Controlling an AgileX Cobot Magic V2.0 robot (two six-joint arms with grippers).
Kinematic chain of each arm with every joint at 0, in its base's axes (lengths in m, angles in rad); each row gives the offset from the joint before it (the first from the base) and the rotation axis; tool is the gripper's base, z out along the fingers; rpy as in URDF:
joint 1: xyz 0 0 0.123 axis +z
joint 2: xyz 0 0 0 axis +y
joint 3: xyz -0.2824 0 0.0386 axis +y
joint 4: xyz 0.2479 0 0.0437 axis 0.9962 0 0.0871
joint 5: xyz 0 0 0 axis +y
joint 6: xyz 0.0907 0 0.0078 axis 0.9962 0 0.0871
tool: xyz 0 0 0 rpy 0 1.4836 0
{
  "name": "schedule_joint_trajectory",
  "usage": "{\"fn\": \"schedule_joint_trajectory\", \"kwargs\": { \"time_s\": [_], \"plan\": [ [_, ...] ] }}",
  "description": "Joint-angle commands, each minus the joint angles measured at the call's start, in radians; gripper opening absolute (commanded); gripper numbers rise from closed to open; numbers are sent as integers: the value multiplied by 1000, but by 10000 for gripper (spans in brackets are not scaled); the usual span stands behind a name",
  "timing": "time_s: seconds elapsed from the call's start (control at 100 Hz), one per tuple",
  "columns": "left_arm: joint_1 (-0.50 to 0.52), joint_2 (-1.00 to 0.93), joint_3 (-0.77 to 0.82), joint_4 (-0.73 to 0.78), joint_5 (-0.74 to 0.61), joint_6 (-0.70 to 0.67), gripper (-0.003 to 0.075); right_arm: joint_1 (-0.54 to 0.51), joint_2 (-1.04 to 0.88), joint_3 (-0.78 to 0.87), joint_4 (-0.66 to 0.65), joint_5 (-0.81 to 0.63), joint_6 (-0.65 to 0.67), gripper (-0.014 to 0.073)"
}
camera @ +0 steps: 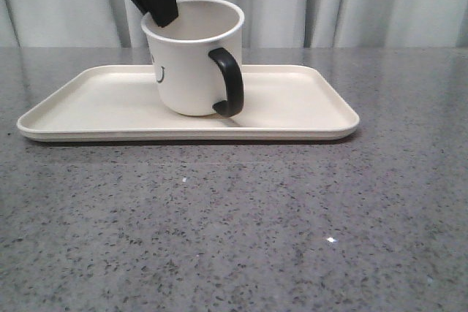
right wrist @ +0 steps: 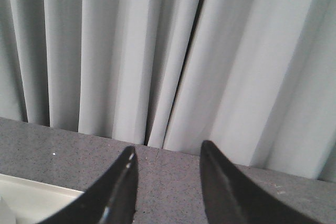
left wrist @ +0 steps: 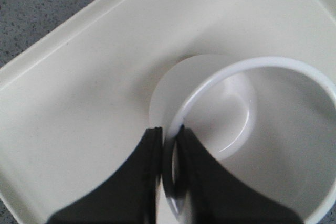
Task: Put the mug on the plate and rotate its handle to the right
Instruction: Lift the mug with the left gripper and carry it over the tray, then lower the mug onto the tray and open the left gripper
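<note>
Mug [camera: 191,60]: on plate [camera: 292,118], slightly tilted.
Handle [camera: 228,82]: facing front-right.
Left pincer [left wrist: 169,153]: clamped on mug rim.
Right pincer [right wrist: 167,182]: parted, holding nothing.

Grey speckled stone-look tabletop [camera: 241,231] fills foreground, dark flecks throughout, few bright glints of reflected light on surface. Far edge of table meets curtain [camera: 351,1] at straight horizontal line. Curtain pale grey-white, hangs in vertical folds across whole back, shaded creases between pleats. Right wrist view shows same folds [right wrist: 157,51] close up, one deep dark crease near middle, tabletop strip [right wrist: 173,177] below. Light soft, even, diffuse; faint shadows only. No wall, floor or window visible behind curtain.
</note>
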State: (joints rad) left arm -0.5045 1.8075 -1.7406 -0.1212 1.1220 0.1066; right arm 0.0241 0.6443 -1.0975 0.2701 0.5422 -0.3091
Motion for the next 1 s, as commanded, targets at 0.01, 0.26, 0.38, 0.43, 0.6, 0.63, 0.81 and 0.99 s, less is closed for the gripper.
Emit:
{"fn": "schedule_joint_trajectory", "kwargs": {
  "time_s": [0.01,0.26,0.38,0.43,0.6,0.63,0.81,0.99],
  "plan": [
    [-7,-32,-33,-22,-18,1,-11,-6,12,-21,-1,-73,-7,309],
    [-7,-19,-33,-22,-12,1,-11,-6,12,-21,-1,-73,-7,309],
    [-7,-19,-33,-22,-11,1,-10,-6,12,-21,-1,-72,-7,309],
    [-7,-19,-33,-22,-11,1,-8,-6,12,-21,-1,-72,-7,309],
    [-7,-19,-36,-22,-2,1,8,-6,12,-21,-1,-71,-7,309],
    [-7,-19,-38,-22,6,1,20,-6,12,-21,-1,-71,-7,309],
    [-5,-19,-85,-22,27,1,155,-6,12,-21,-1,-69,-7,309],
    [-5,-19,-147,-22,43,1,279,-6,12,-21,-1,-63,-7,309]
  ]
}}
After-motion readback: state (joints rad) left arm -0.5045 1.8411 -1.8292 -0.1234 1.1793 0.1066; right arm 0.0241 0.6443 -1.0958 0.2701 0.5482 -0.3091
